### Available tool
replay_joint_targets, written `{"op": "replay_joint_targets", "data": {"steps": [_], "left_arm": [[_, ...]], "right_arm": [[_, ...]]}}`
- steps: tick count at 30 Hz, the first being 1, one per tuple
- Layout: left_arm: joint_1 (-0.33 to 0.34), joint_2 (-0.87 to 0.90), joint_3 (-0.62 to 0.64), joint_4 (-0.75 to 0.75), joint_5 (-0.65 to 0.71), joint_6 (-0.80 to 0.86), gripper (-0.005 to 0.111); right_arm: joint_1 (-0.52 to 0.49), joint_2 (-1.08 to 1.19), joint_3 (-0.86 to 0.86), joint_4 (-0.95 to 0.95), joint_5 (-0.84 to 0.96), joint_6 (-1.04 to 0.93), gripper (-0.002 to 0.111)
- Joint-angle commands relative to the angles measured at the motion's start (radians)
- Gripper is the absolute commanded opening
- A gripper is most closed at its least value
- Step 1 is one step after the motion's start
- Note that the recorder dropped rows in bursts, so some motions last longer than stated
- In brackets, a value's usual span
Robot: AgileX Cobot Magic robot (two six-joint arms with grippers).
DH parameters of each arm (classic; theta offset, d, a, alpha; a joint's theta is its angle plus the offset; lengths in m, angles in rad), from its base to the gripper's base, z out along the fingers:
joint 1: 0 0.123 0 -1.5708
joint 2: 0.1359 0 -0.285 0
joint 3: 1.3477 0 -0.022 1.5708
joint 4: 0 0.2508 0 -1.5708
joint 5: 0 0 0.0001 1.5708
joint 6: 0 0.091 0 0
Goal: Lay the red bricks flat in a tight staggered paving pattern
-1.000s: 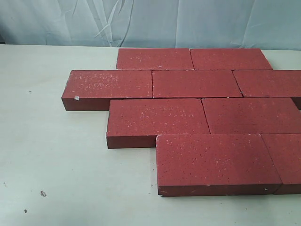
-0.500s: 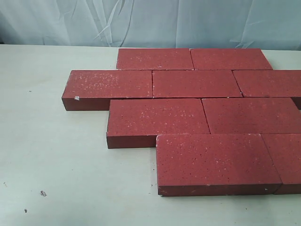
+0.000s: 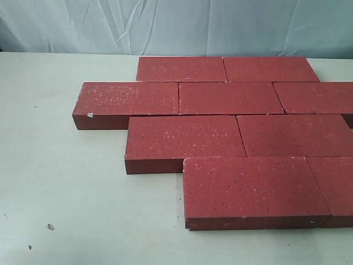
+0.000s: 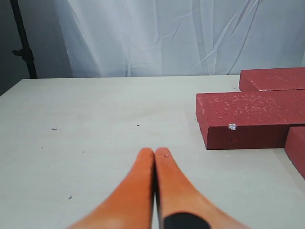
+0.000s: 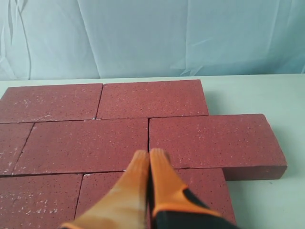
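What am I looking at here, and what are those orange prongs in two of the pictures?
These are three cameras on one two-armed robot. The exterior view looks at the pale table from off the arms; neither arm shows in it. On the table lie the red bricks, flat, in four staggered rows with tight joints. The other two pictures come from cameras on the robot's wrists. The orange prongs are gripper fingers. The left gripper is shut and empty, over bare table beside the bricks' end. The right gripper is also shut and empty, over the bricks. A pale cloth hangs behind.
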Motion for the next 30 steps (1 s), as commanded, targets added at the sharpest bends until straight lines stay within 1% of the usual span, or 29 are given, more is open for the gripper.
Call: {"op": "replay_joint_targets", "data": {"steps": [1, 14, 15, 21, 23, 27, 30], "left_arm": [[0.003, -0.005, 0.004, -0.001, 0.0, -0.008, 0.0], [0.003, -0.005, 0.004, 0.002, 0.0, -0.008, 0.0], [0.003, -0.005, 0.004, 0.002, 0.0, -0.008, 0.0], [0.003, -0.005, 0.004, 0.006, 0.0, -0.008, 0.0], [0.003, -0.005, 0.004, 0.006, 0.0, -0.008, 0.0], [0.003, -0.005, 0.004, 0.006, 0.0, -0.008, 0.0], [0.003, -0.005, 0.004, 0.006, 0.0, -0.008, 0.0]], "right_arm": [[-0.006, -0.006, 0.005, -0.002, -0.014, 0.002, -0.001], [-0.006, -0.006, 0.005, -0.002, -0.006, 0.002, -0.001], [0.007, -0.006, 0.005, 0.0, -0.006, 0.002, -0.001], [0.015, -0.167, 0.005, -0.132, 0.007, -0.002, -0.001], [0.0, -0.204, 0.005, -0.168, 0.011, -0.002, -0.001], [-0.056, -0.267, 0.009, -0.174, 0.073, -0.002, -0.001], [-0.089, -0.327, 0.068, -0.174, 0.06, -0.002, -0.001]]}}
